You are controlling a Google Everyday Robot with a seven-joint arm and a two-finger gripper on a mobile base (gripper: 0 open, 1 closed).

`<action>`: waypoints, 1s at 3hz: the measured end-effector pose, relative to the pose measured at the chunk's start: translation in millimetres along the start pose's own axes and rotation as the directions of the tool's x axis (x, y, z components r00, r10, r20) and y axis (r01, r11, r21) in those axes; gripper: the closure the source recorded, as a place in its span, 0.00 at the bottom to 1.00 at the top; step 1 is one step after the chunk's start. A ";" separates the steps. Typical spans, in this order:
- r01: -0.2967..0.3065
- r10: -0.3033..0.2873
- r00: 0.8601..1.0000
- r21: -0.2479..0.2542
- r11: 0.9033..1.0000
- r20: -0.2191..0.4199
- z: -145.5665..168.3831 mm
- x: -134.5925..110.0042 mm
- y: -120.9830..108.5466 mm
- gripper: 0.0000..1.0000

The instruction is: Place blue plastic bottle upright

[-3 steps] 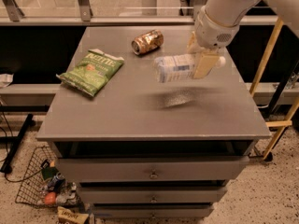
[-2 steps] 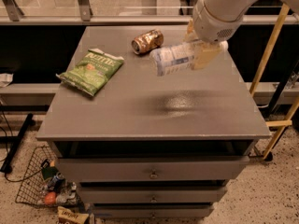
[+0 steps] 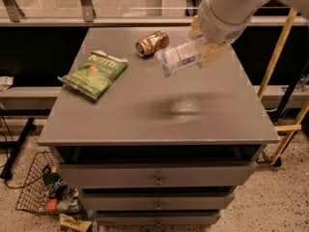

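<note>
There was one table (image 3: 145, 124), with three drawers (image 3: 116, 177) stacked in its front, each bearing one knob (image 3: 158, 181). On its top lay one green snack bag (image 3: 94, 74) and one brown-gold can (image 3: 152, 42). One blue plastic bottle (image 3: 177, 58) hung tilted in the air over the table's far right part, clasped by the one hand (image 3: 205, 50). One wire basket (image 3: 29, 192) stood on the floor (image 3: 275, 207) at the lower left.

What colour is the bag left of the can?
The bag is green, seen in the camera view; the gripper holds the blue plastic bottle above the table.
</note>
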State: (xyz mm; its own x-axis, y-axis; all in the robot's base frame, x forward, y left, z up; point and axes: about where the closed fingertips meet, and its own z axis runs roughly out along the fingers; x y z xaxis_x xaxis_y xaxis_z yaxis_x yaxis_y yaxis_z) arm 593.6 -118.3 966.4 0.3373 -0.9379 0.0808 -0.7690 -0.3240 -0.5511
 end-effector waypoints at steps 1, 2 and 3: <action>0.275 -0.262 0.953 0.071 0.959 -0.152 14.7 9.8 -5.7 1.00; 0.473 -0.427 0.855 0.107 0.874 -0.295 23.4 26.3 -9.1 1.00; 0.512 -0.442 0.835 0.167 0.843 -0.328 20.7 23.0 -27.2 1.00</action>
State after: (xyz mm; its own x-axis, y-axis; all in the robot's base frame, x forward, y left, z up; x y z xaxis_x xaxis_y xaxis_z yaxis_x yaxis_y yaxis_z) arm 633.5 -128.4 966.1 0.4434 -0.6803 0.5836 -0.3847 -0.7325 -0.5617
